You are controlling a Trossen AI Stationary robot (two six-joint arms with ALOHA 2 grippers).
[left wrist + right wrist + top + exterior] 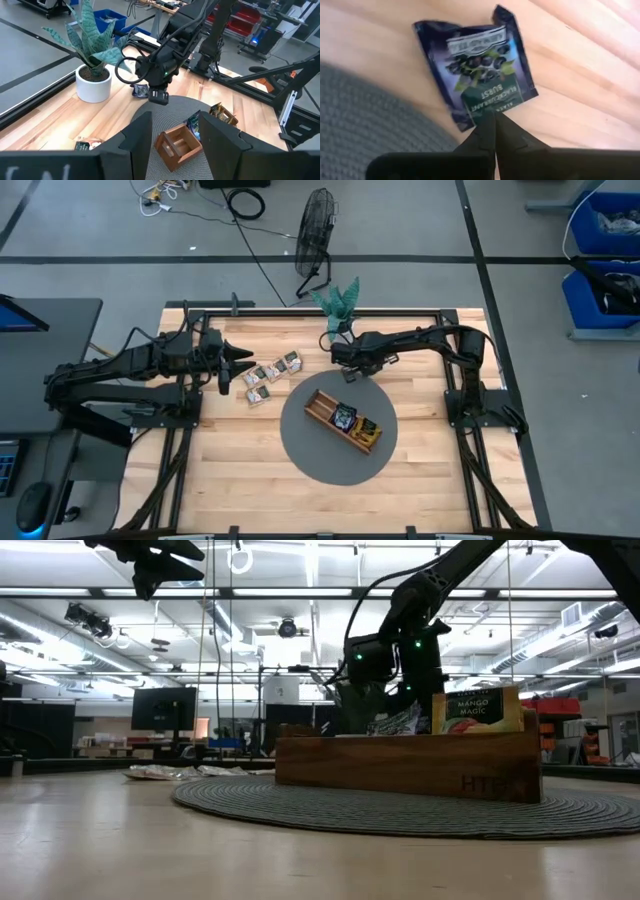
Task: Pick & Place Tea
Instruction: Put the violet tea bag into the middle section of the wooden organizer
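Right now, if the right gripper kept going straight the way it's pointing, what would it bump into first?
Probably the dark navy blackcurrant tea sachet lying flat on the wooden table. The shut right gripper points at its near edge, just beside the round grey mat.

Yellow sachet (477,710) in wooden tray (405,765)

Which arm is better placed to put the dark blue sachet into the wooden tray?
The right: its shut gripper pinches the dark blue sachet, close to the wooden tray. The left gripper hangs open, farther away.
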